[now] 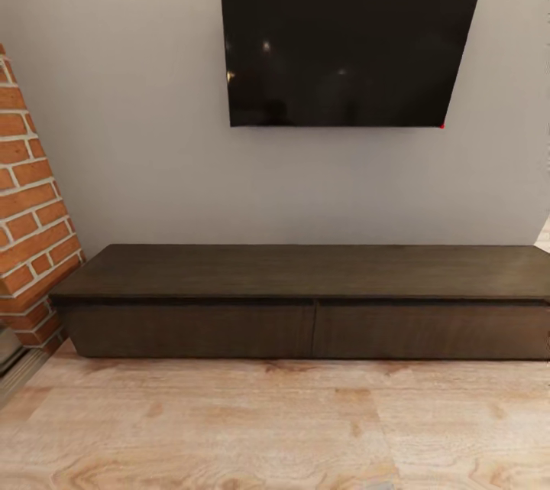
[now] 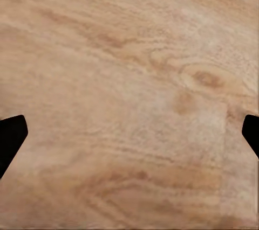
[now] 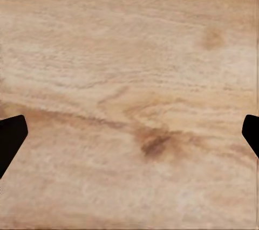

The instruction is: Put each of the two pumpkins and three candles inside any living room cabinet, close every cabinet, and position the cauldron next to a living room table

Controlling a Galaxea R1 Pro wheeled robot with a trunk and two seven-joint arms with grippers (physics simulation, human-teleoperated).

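Cabinet (image 1: 305,314): drawers shut, below TV (image 1: 347,43) | left hand (image 2: 129,136): open over plank floor (image 2: 129,52) | right hand (image 3: 129,136): open, empty

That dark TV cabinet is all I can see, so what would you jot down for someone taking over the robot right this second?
Left gripper: jaws wide apart, empty, over bare plank floor.
Right gripper: the same, open and empty.
Cabinet: straight ahead under the wall TV, both drawer fronts flush, looks closed; nothing on top.
Brick fireplace at its left end.
Done: cannot tell; the drawers hide their contents.
Left: find pumpkins, candles and cauldron, stow the small things, shut the drawers, set the cauldron by the table.
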